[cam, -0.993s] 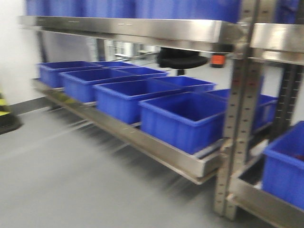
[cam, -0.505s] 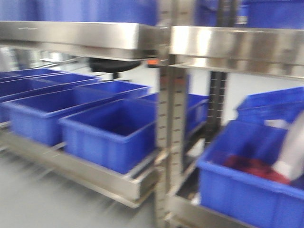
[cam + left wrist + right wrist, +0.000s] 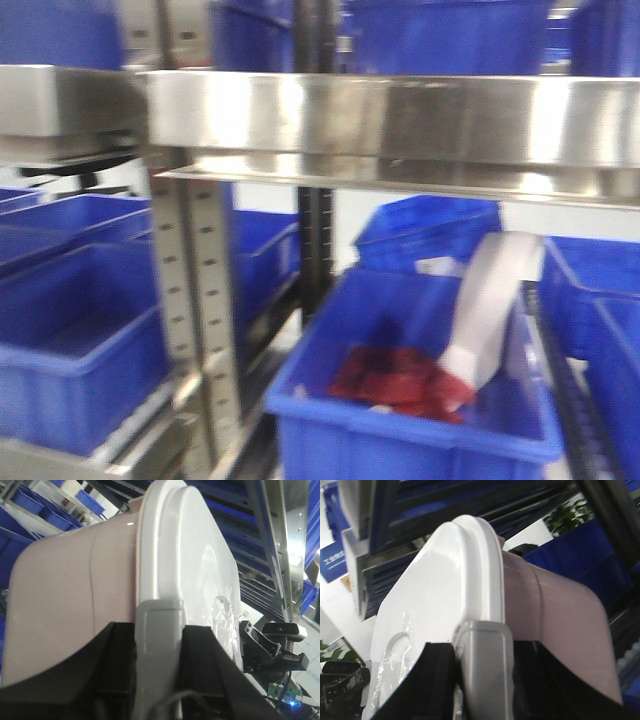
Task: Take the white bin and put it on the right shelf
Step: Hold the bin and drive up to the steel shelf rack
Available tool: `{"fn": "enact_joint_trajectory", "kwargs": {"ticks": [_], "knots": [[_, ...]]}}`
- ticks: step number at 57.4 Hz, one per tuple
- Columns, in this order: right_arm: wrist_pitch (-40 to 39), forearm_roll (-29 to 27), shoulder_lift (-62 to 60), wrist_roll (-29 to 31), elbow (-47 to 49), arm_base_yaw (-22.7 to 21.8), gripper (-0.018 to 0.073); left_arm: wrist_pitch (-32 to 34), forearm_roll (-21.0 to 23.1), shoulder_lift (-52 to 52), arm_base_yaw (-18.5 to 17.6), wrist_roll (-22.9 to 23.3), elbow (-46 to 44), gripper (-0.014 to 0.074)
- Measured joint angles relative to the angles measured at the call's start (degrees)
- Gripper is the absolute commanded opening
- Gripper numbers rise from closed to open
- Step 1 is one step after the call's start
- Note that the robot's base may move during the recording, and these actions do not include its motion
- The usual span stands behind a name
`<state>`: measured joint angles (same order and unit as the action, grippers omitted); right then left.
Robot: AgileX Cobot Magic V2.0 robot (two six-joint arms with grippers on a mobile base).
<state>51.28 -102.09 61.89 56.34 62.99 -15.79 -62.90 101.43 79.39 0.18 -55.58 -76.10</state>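
Front view: badly blurred; steel shelf [image 3: 400, 120] across upper frame, blue crates [image 3: 420, 440] below.
Left wrist: left gripper [image 3: 159, 630] clamped over white bin [image 3: 75, 605] rim, centre frame; second finger hidden.
Right wrist: right gripper [image 3: 482, 650] gripping the opposite rim likewise; bin bottom cut off.

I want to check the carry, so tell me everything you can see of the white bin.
The white bin is a large pale pinkish-white plastic tub with rounded corners and a faint moulded line round its body. Its flat glossy white lid is on, with crinkled clear film on it. It is held at opposite ends: a grey finger of the left gripper and one of the right gripper each lie over the lid's rim. Steel shelving stands behind.
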Motion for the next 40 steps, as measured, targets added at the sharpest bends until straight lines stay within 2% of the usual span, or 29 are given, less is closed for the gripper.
{"fn": "enact_joint_trajectory", "kwargs": {"ticks": [40], "knots": [[0.0,0.0,0.0,0.0,0.0,0.0,0.0071,0.0,-0.1,0.0,0.0,0.0,0.0,-0.0118]]}}
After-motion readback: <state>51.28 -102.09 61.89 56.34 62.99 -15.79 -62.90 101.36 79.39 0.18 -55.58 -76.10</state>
